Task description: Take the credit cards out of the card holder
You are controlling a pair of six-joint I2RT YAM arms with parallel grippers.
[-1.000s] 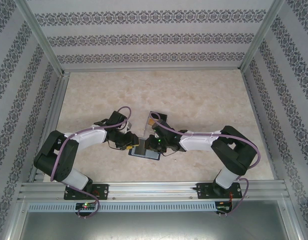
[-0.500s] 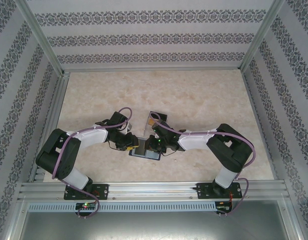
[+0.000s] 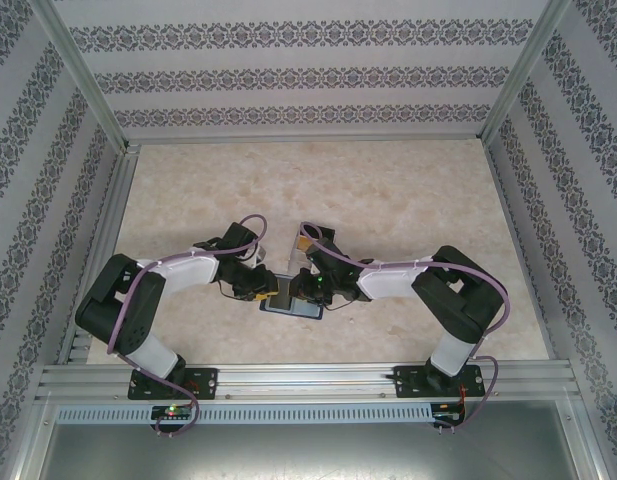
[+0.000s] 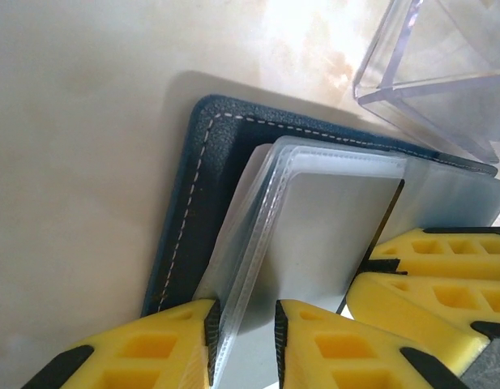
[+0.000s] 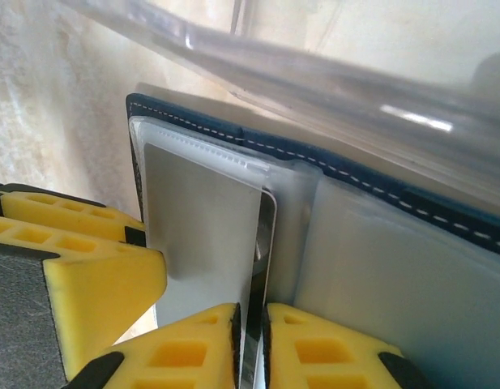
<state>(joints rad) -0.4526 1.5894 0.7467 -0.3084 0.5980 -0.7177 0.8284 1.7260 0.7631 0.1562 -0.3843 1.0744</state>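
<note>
One card holder [image 4: 189,203] lies open on the table [image 3: 388,200], navy cover down, with its clear sleeves [image 4: 258,203] fanned up; they overlap too much to count. One clear acrylic stand [image 4: 428,57] sits just beyond the card holder's far edge. Both arms meet over the card holder, one from each side. The two left fingers [image 4: 144,356] straddle a raised sleeve at the card holder's left side, close together. I cannot tell if they press the sleeve. The two right fingers [image 5: 331,356] are almost together around the thin edge of one credit card [image 5: 205,243]. The card is still mostly inside its sleeve on the left half of the card holder. Its face looks pale grey through the plastic.
</note>
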